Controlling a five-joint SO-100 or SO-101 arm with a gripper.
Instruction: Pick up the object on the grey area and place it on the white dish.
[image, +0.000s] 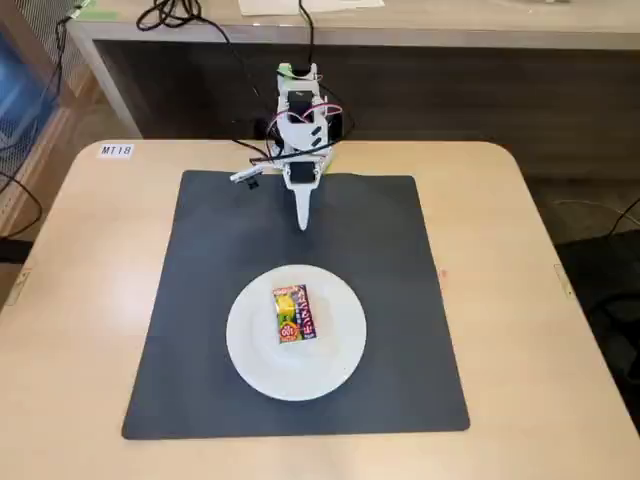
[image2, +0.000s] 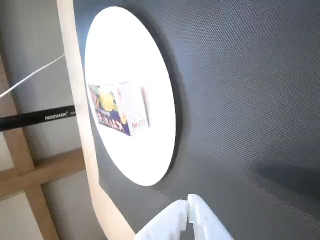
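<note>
We see, in the fixed view, the small flat yellow packet with red, orange and purple printing (image: 291, 314) lying on the round plain white plate (image: 335, 355), a little left of and above the plate's middle, its long side running away from the camera; the plate sits on the large square dark grey mat (image: 400, 300), toward the mat's near half, and the mat covers the middle of the beige wooden tabletop (image: 540, 330); the white arm's two-finger gripper (image: 303, 225) hangs over the far part of the mat, well apart from the plate, its fingers pressed together into one narrow point and holding nothing; black cables (image: 180, 15) trail behind the arm's base; a small white label (image: 116, 150) marks the table's far left corner. In the wrist view we find the same packet (image2: 120, 109) resting flat on the plate (image2: 145, 155), with the closed white fingertips (image2: 190, 216) at the lower edge.
</note>
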